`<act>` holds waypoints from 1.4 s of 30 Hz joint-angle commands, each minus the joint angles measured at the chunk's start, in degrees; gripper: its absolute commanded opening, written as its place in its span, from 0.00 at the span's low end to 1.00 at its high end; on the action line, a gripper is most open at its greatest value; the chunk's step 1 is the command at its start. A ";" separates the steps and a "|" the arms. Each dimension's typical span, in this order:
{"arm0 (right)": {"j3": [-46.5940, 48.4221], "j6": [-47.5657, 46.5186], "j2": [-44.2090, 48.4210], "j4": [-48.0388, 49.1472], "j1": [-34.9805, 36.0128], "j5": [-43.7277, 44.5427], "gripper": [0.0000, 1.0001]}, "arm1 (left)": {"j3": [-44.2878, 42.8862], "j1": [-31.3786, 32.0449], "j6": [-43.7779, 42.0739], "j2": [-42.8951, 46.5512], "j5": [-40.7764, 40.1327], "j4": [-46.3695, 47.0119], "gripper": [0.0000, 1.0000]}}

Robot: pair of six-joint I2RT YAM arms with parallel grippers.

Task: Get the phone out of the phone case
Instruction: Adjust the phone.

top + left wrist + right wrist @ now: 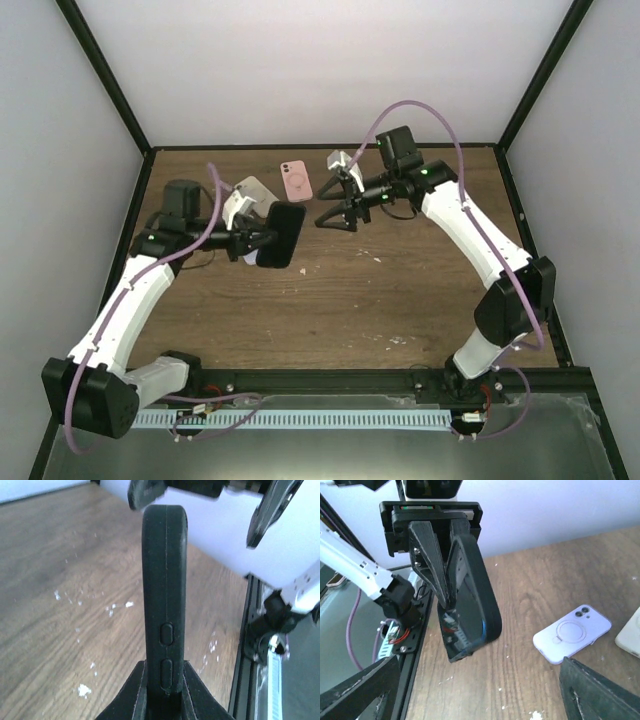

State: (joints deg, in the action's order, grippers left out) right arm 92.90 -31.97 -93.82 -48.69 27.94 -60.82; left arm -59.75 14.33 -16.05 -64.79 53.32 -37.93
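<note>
Left jaws clamp the black phone case (281,236) up off the tabletop (400,290). Right jaws gape beside it, probably ready to pry.

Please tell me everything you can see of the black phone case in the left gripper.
The black phone case looks like matte rubbery plastic with rounded corners; two oval buttons show on its narrow side. A glossy reflecting face, apparently the phone, fills it. It is held on edge above the wooden table. The left gripper is shut on one long side, one finger on each broad face. Nothing else touches it; the open right gripper stands apart.
</note>
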 commanded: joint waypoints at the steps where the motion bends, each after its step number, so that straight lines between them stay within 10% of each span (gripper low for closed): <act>1: -3.69 14.93 1.94 18.06 -0.70 -6.57 0.86 | 2.68 -4.00 22.24 2.74 9.99 24.81 0.00; 9: -9.84 37.95 1.74 39.91 -0.49 -10.10 0.84 | 9.92 -7.91 54.70 2.25 10.22 61.55 0.00; 20: -14.57 36.78 2.57 42.08 4.88 -8.40 0.76 | 13.84 -7.76 60.81 3.49 15.26 74.58 0.00; 42: -15.17 37.39 2.90 43.43 8.69 -8.07 0.50 | 11.61 -5.98 50.55 3.45 15.18 63.03 0.00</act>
State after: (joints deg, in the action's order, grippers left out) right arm 76.95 3.81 -91.70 -7.42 35.62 -69.01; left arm -45.76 8.19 36.42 -61.73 69.89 24.80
